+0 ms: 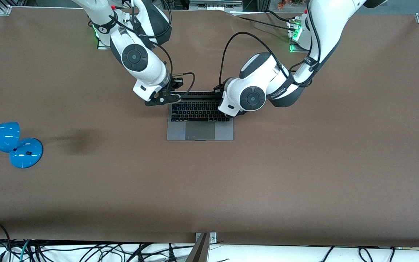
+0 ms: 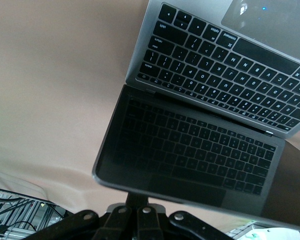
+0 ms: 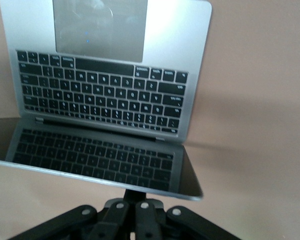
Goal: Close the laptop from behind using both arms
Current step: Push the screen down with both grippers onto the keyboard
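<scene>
1. Nearest the front camera, toward the right arm's end of the table [image 1: 304,174], a blue desk lamp [image 1: 11,142] lies on the brown surface, well apart from everything else.

2. The laptop [image 1: 200,125] sits open near the middle of the table, its trackpad edge nearest the front camera and its keyboard facing up. Its dark screen [image 2: 190,155] is tilted over the keyboard and mirrors the keys in both wrist views.

3. The right gripper [image 1: 163,99] is at the top edge of the lid, at the corner toward the right arm's end. In the right wrist view the gripper [image 3: 134,215] sits right at the lid's top edge [image 3: 89,175], with the screen and keyboard stretching away from it. Its fingers appear drawn together, pressed to the lid rather than clamped around it.

4. The right arm [image 1: 136,60] reaches down from its green-lit base, its wrist bent toward the laptop's hinge end.

5. The left gripper [image 2: 134,220] shows in the left wrist view at the lid's top edge near its other corner; in the front view the arm's wrist hides it. Its fingers are together.

6. The left arm [image 1: 264,85] comes from its green-lit base and folds at the elbow, its wrist over the keyboard's corner.
</scene>
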Available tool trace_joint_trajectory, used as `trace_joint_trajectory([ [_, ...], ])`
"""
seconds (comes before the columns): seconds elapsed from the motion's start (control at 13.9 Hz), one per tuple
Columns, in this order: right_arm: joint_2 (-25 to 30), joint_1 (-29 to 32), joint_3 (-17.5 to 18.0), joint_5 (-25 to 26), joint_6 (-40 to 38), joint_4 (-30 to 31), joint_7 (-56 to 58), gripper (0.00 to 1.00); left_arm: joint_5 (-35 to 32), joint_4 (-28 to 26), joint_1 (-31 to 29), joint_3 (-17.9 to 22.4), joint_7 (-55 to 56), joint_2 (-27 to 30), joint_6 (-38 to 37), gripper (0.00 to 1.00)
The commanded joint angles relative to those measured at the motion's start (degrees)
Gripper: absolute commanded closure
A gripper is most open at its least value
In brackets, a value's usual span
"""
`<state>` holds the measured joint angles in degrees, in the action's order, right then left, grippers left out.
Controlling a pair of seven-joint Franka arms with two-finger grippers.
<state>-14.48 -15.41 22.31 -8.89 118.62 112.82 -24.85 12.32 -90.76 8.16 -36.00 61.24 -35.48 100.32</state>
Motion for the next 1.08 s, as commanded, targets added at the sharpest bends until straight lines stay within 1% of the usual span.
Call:
trace_joint_trajectory([
  [0.0, -3.01, 0.12, 0.01, 1.32, 2.31, -2.69, -0.20, 1.00, -3.08, 1.90, 0.28, -0.12, -0.51, -1.09, 1.54, 1.00],
  [0.14, -4.15, 0.56, -0.08, 3.17, 2.85, -3.65, -0.29, 1.00, -3.35, 3.12, 0.28, 0.23, -0.51, -2.40, 2.51, 1.00],
  [0.43, -6.96, 0.82, -0.60, 3.70, 4.60, -6.20, 0.06, 1.00, -6.51, 4.80, 0.28, 0.50, -0.42, -5.30, 5.85, 1.00],
  [0.58, -8.80, 0.82, -0.61, 4.93, 6.35, -6.99, -0.02, 1.00, -6.86, 6.55, 0.37, 1.46, -0.51, -6.79, 6.21, 1.00],
  [0.86, -12.41, 0.74, -1.22, 7.04, 11.71, -7.08, -0.55, 1.00, -8.97, 8.93, 0.37, 1.99, -0.51, -9.34, 6.30, 1.00],
  [1.01, -13.64, 0.82, -1.40, 7.40, 13.21, -7.09, -0.46, 1.00, -9.85, 9.11, 0.37, 2.08, -0.51, -10.05, 7.17, 1.00],
])
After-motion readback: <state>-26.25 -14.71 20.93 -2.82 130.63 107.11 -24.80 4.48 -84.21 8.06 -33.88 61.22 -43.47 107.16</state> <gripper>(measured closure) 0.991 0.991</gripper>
